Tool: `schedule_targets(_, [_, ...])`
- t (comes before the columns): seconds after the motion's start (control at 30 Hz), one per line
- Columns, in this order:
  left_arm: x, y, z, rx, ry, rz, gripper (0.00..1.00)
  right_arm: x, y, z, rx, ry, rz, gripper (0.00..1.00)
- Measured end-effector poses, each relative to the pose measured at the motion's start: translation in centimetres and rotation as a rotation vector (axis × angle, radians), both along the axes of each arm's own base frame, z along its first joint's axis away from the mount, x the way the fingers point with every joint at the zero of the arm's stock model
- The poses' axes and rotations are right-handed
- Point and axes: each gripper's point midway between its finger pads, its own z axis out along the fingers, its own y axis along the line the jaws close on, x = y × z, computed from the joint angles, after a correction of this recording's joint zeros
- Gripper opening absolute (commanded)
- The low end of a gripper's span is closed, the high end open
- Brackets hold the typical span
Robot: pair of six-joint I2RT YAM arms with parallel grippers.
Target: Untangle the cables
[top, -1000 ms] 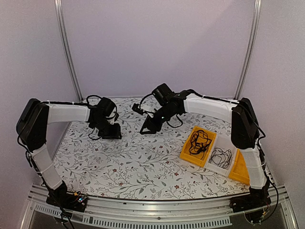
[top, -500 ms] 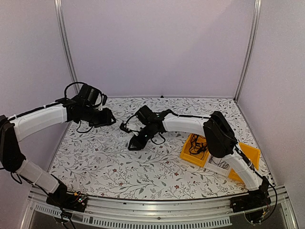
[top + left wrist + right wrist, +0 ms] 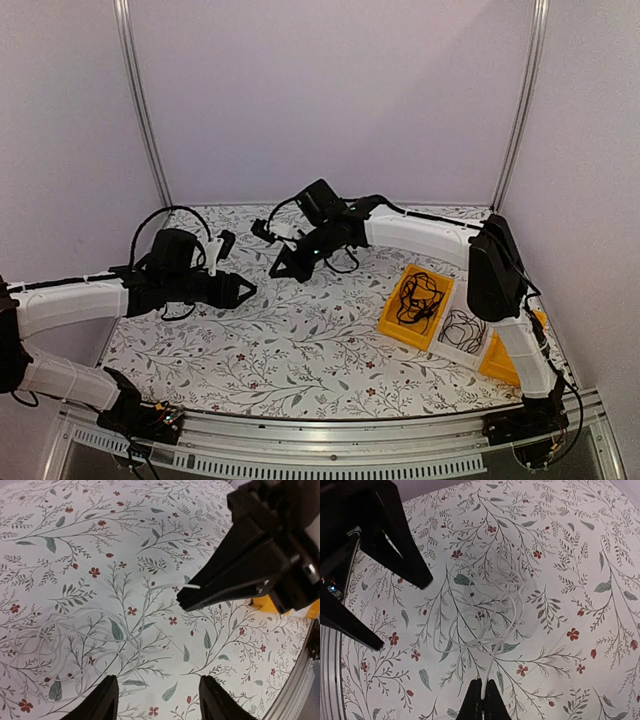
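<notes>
Right gripper [image 3: 483,689] is pinching the white cable [image 3: 490,662] by its end; left gripper [image 3: 158,692] is hovering spread wide, best pinning loops before pulling.

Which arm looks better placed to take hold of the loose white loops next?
Probably the left: the left gripper is open and hangs right by the white cable loops, while the right gripper is shut on that cable's end.

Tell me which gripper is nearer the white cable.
Right. The right gripper pinches the white cable at one end; the left gripper hangs open above its loops, not touching.
</notes>
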Motion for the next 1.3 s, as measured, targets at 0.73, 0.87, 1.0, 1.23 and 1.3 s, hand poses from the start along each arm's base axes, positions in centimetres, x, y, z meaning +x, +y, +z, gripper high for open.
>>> schedule_targets(0.73, [4.8,-5.4,-6.6,-0.073,-0.146,-0.116,0.13,-4.7,-3.6,22.6,0.248,-0.23,0.153,0.0])
schedule_targets(0.87, [4.7,-5.5,-7.2,-0.078,-0.132,-0.112,0.08,-6.9,-7.3,33.8,0.416,-0.426,0.121,0.0])
schedule_targets(1.0, [4.6,-5.4,-7.7,-0.078,-0.118,-0.109,0.06,-8.9,-11.9,43.4,0.575,-0.632,0.042,0.0])
schedule_targets(1.23, [4.0,-4.9,-8.9,-0.061,-0.081,-0.101,0.03,-9.7,-18.4,53.7,0.741,-0.921,-0.157,0.0])
schedule_targets(1.3, [3.7,-4.7,-9.3,-0.051,-0.068,-0.099,0.03,-9.3,-19.4,54.6,0.743,-0.972,-0.201,0.0])
